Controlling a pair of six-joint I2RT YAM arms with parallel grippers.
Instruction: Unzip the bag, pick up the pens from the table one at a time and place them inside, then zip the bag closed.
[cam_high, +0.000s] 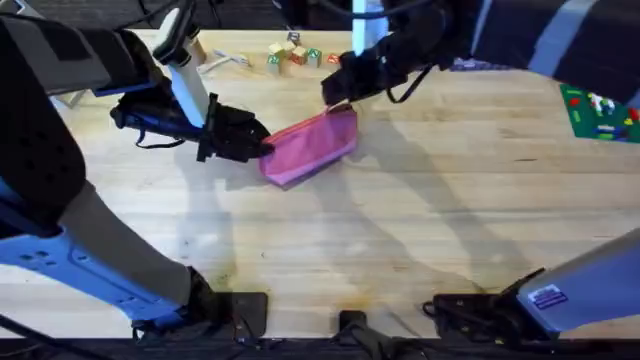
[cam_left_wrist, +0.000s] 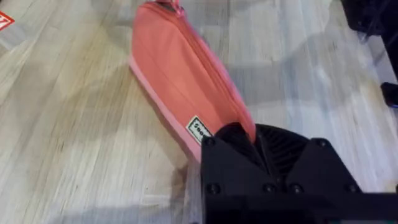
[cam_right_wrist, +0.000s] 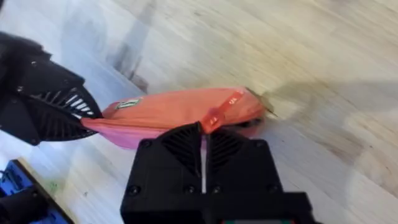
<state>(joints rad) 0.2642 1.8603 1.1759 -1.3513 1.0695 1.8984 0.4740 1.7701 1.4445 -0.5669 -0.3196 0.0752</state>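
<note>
Close under your overhead camera, both arms' lower links fill the near corners as blurred blue-grey shapes, and they cover much of the table's (cam_high: 420, 230) front edge. Beyond them you have a broad stretch of bare wood. The bag (cam_high: 312, 147) lies past the middle of the table, slanted, with the left gripper (cam_high: 262, 145) clamped on its left end and the right gripper (cam_high: 340, 98) at its far right corner. Wooden blocks (cam_high: 292, 55) sit near the far edge, just behind the right gripper, and a green board (cam_high: 600, 112) lies at the far right, cut off by the frame.

From your left wrist camera, the left gripper (cam_left_wrist: 239, 140) has its fingers shut on the bag (cam_left_wrist: 180, 68) at the end beside a small white label (cam_left_wrist: 199, 129). The zipper runs along the top seam and looks closed, though its far end is hard to read.

From your right wrist camera, the right gripper (cam_right_wrist: 204, 134) has its fingers closed together on an orange zipper pull (cam_right_wrist: 224, 109) at the bag's (cam_right_wrist: 168, 112) top edge. The left gripper (cam_right_wrist: 87, 118) holds the opposite end. Open wood lies beyond the bag.
</note>
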